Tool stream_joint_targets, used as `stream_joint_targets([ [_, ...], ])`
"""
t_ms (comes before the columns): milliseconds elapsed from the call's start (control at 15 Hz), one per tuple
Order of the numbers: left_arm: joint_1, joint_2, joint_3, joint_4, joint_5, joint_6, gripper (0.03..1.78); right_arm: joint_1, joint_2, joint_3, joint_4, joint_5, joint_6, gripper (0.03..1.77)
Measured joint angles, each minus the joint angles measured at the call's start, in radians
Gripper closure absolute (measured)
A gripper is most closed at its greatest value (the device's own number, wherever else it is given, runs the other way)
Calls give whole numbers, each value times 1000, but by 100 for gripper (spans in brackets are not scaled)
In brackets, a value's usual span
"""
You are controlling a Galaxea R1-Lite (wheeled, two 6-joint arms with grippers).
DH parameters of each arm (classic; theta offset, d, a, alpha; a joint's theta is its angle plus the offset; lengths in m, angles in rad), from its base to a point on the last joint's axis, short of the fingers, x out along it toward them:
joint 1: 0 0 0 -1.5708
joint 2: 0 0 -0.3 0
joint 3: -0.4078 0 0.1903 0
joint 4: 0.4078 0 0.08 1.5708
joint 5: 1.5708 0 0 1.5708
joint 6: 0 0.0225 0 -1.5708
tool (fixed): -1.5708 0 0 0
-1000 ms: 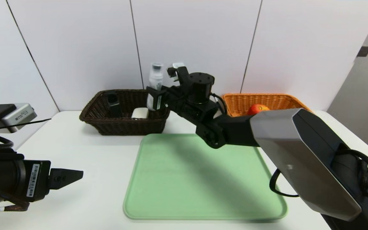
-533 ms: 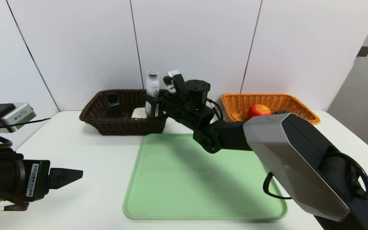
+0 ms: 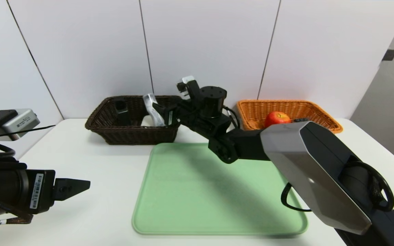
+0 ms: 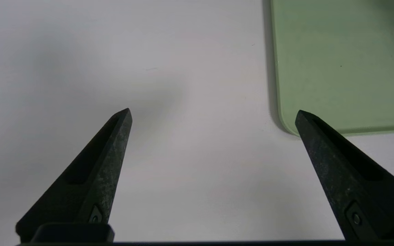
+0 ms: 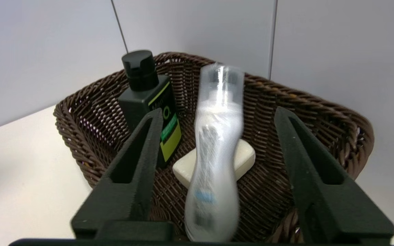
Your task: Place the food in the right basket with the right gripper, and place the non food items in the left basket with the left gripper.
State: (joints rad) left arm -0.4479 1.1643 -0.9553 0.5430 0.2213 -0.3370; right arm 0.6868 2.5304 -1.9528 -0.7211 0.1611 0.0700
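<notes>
My right gripper (image 3: 162,114) (image 5: 218,110) reaches across to the dark brown left basket (image 3: 132,135) (image 5: 80,136) and stands open. The white tube bottle (image 3: 152,112) (image 5: 214,164) sits loose between its spread fingers, leaning over inside the basket. A black pump bottle (image 3: 121,112) (image 5: 149,99) stands upright in the same basket, and a white soap bar (image 3: 148,120) (image 5: 246,157) lies there too. The red-yellow apple (image 3: 276,118) lies in the orange-tan right basket (image 3: 320,112). My left gripper (image 3: 80,186) (image 4: 213,111) hovers open and empty over the table at the near left.
A bare green tray (image 3: 200,205) (image 4: 337,61) lies in the middle of the white table (image 3: 91,160). My right arm stretches diagonally above the tray. Both baskets stand against the white wall at the back.
The right gripper came down with the tube bottle to the dark basket and opened. The bottle, upright before, now tips to the left inside the basket. The left arm stayed put.
</notes>
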Motion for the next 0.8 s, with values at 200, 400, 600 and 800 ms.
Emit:
stream_joint_targets([
  [200,0,0,-1,0,0,1,12,-1,-1,0,-3,-4,-2,46],
  [400,0,0,-14,-15,2,4,12,-1,-23,0,-5,-21,-1,34],
  [600,3,4,-59,-26,5,7,12,-1,-79,2,19,-48,0,26],
  [800,26,21,-169,-23,6,7,12,-15,-184,5,126,-51,0,21],
])
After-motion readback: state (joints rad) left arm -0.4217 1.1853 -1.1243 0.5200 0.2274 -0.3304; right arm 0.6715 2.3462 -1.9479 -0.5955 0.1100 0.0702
